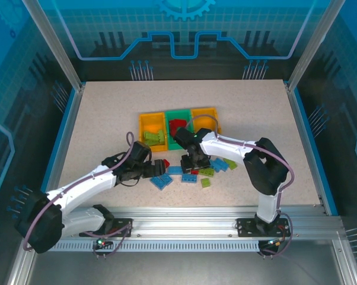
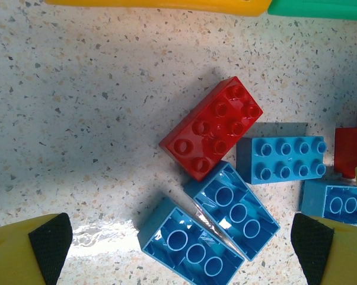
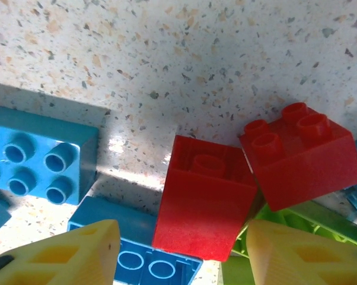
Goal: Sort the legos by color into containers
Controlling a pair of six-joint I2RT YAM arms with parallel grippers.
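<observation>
The containers stand in a row mid-table: a yellow bin (image 1: pixel 144 127) holding lime legos, a green bin (image 1: pixel 177 114) holding red ones, and an orange bin (image 1: pixel 205 111). Loose legos lie in front of them. My left gripper (image 2: pixel 178 252) (image 1: pixel 156 172) is open wide over two upturned blue bricks (image 2: pixel 193 249), next to a red brick (image 2: pixel 214 127) and a studs-up blue brick (image 2: pixel 282 159). My right gripper (image 3: pixel 183 237) (image 1: pixel 196 165) is open and straddles a red brick (image 3: pixel 202 208); a gap shows at its left finger. A second red brick (image 3: pixel 300 157) leans beside it.
Lime bricks (image 3: pixel 312 219) lie under the red ones at the right finger. Blue bricks (image 3: pixel 36 157) sit to the left of the right gripper. More blue and lime legos (image 1: pixel 217 169) are scattered between the arms. Bare tabletop (image 1: pixel 107 119) spreads to the left and behind the bins.
</observation>
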